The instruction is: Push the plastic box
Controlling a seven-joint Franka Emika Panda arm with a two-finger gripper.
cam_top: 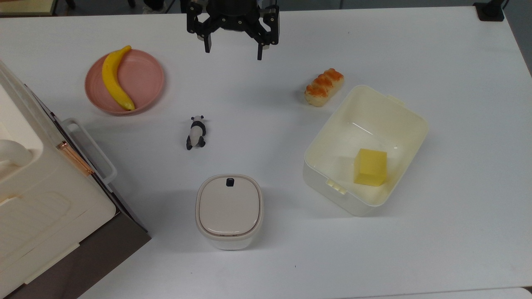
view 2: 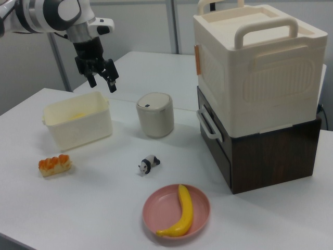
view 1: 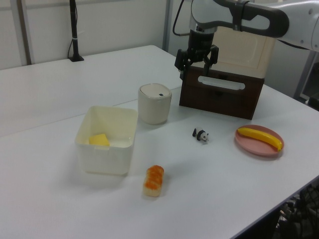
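Note:
The plastic box (cam_top: 370,114) is a large lidless cream tub lying at an angle on the white table, at the top view's right. A yellow block (cam_top: 370,167) sits inside it. The box also appears in the left view as a tub (view 1: 106,160) at the lower left, and in the right view (view 2: 83,127) at the left. My gripper (cam_top: 233,50) hangs in the air at the top view's upper middle, open, with nothing between its fingers. It is clear of the box. In the right view the gripper (view 2: 103,83) appears above the box's far rim.
A bread roll (cam_top: 323,87) lies just beside the box's far corner. A small lidded bin (cam_top: 229,209), a toy panda (cam_top: 196,132) and a pink plate (cam_top: 145,79) holding a banana (cam_top: 116,79) stand on the table. A big cream case (view 2: 255,73) sits on a brown cabinet (view 2: 265,151).

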